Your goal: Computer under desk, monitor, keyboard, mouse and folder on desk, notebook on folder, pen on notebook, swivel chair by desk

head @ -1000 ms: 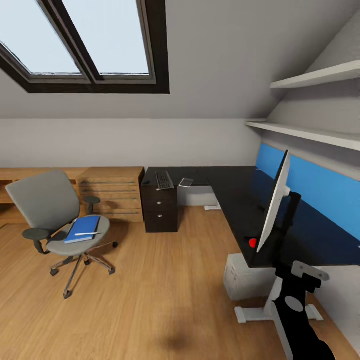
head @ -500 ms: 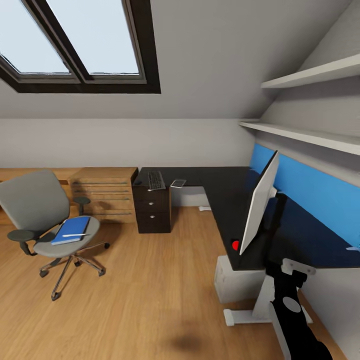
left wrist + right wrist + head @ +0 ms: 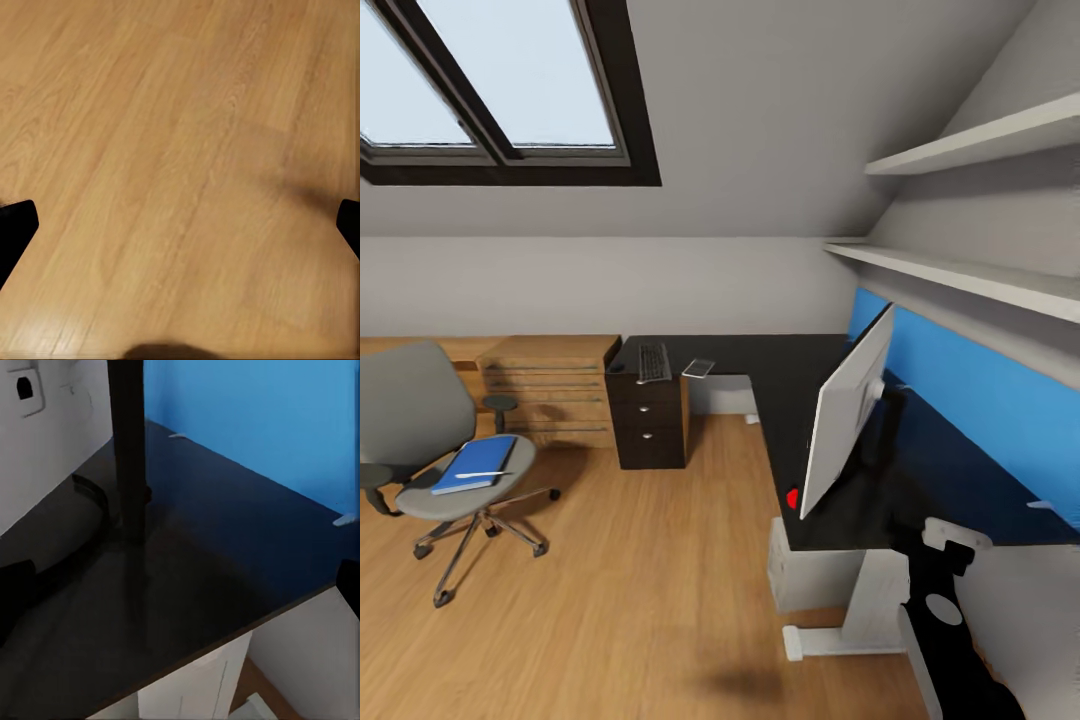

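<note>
From my head camera I look over a bedroom with a sloped ceiling and a skylight (image 3: 490,90). The worktop (image 3: 780,390), a glossy black L-shape with a blue back panel (image 3: 970,400), runs along the right wall and turns along the far wall. The monitor (image 3: 845,420) stands on it near the front end, its pale grey back toward me, turned edge-on; my right wrist camera shows its black stand (image 3: 127,442) upright on the dark surface. The computer (image 3: 810,575) sits on the floor under the near end of the worktop, beside a white leg. On the far section lie the keyboard (image 3: 653,362) and, just beside it, a small flat grey item (image 3: 698,368) I cannot identify for sure. A small red thing (image 3: 793,497) shows at the worktop's edge beneath the monitor. The swivel chair (image 3: 430,440) stands well apart from the worktop on the wooden floor (image 3: 620,580), at the left, with the folder (image 3: 475,464) lying on its seat and the pen (image 3: 482,473) across the folder. A light wooden drawer chest (image 3: 550,385) is behind the chair. My right arm (image 3: 950,620) rises at the lower right beside the worktop; whether that end effector is apart or together I cannot tell. My left end effector (image 3: 180,225) hangs over bare floor with its fingers (image 3: 15,225) spread wide apart, nothing between them.
</note>
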Available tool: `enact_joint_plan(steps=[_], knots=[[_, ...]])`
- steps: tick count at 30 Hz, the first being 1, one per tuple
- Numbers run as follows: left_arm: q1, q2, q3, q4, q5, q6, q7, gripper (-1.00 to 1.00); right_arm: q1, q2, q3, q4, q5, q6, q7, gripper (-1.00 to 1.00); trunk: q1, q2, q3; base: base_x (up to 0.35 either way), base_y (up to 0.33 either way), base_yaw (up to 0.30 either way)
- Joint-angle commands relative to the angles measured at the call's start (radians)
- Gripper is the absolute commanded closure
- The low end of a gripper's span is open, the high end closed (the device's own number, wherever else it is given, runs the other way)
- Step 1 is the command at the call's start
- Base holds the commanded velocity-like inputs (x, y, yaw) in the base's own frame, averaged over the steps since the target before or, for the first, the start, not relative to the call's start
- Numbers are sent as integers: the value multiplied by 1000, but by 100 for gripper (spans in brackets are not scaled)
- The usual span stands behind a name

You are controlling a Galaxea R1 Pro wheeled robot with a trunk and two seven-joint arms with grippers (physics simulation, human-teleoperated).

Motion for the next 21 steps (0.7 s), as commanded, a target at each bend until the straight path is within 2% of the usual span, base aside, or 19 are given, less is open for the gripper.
enact_joint_plan(steps=[1,8,15,21], knots=[[-1,1,-6,1,11,-6,6,-100,-1,1,-1,0,5,2,-2,-100,0,-1,-1,7,-273,0],[-1,1,-6,5,11,-7,6,-100,-1,1,0,0,5,2,-1,-100,0,-1,-1,3,-242,13],[-1,1,-6,6,11,-6,6,-100,-1,1,0,1,5,2,0,-100,0,-1,-1,0,-50,112],[-1,1,-6,6,11,-5,5,-100,-1,-1,1,5,6,-8,6,-100,0,-1,-2,0,-7,203]])
